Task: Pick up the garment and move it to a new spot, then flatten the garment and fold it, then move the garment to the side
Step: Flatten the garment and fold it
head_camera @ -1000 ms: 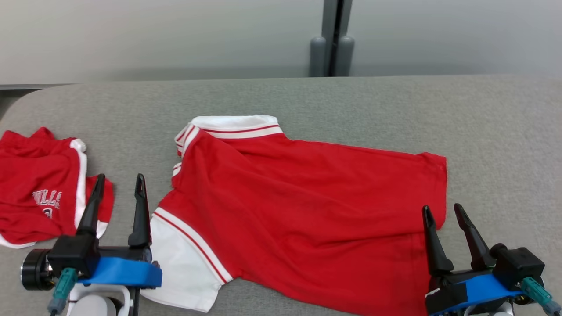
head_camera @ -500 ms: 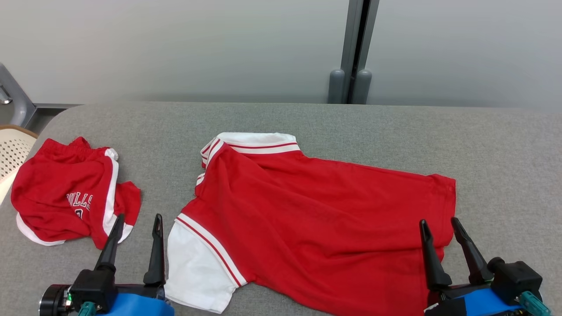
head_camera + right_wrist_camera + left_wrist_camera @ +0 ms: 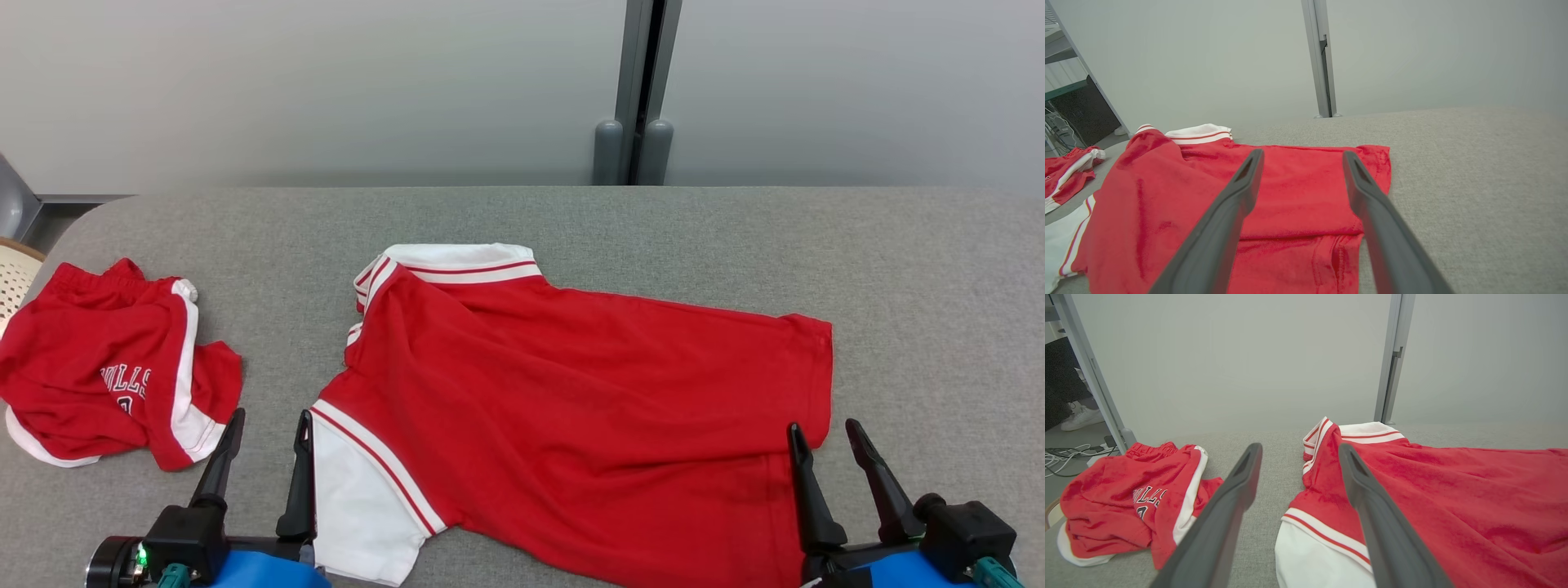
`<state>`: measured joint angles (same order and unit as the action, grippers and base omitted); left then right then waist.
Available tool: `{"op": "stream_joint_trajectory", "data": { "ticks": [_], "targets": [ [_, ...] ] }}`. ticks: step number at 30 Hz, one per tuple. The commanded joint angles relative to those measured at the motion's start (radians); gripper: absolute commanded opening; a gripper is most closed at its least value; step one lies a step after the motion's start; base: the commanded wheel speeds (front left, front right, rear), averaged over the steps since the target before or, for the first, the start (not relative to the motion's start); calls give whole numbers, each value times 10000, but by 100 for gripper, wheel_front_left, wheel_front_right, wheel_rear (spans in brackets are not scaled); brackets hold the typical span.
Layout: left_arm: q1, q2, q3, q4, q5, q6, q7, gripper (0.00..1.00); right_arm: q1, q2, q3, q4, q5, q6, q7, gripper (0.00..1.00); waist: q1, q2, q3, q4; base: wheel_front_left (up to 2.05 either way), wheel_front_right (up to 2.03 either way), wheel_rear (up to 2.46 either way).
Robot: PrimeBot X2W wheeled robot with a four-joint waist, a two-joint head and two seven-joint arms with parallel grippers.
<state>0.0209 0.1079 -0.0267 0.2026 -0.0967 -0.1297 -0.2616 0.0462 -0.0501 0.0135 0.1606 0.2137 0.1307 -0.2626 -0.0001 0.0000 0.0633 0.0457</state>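
Grey surface (image 3: pixel 939 286) bare right of shirt (image 3: pixel 588 408); shorts (image 3: pixel 106 384) near left edge. Two garments. Left gripper (image 3: pixel 271 415), right gripper (image 3: pixel 821 425): fingers released.

Crumpled red shorts (image 3: pixel 106 367) with white trim lie near the left end of the grey fabric table (image 3: pixel 735 237). A grey post (image 3: pixel 641 90) stands behind it against the pale wall (image 3: pixel 326 82).

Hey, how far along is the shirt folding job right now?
Not done yet: the red shirt lies mostly flat on the grey table. In hand: nothing; left gripper and right gripper hover open at its near edge. Left: folding it, then moving it aside.
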Motion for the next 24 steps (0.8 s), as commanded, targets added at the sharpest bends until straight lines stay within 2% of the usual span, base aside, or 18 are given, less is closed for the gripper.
{"op": "stream_joint_trajectory", "data": {
  "ticks": [1,17,24],
  "targets": [
    [-64,20,12,16,4,-6,-48,100,30,-5,-21,-41,-31,2,-32,100,1,0,17,-12,0,0,0],
    [-117,60,11,368,-81,-10,-47,100,-24,-5,-73,94,-79,2,-32,100,1,0,51,-36,0,0,0],
    [177,81,94,1269,-291,-11,-47,100,211,-6,-205,877,-122,2,-32,100,1,0,99,-68,0,0,0]
  ]
}}
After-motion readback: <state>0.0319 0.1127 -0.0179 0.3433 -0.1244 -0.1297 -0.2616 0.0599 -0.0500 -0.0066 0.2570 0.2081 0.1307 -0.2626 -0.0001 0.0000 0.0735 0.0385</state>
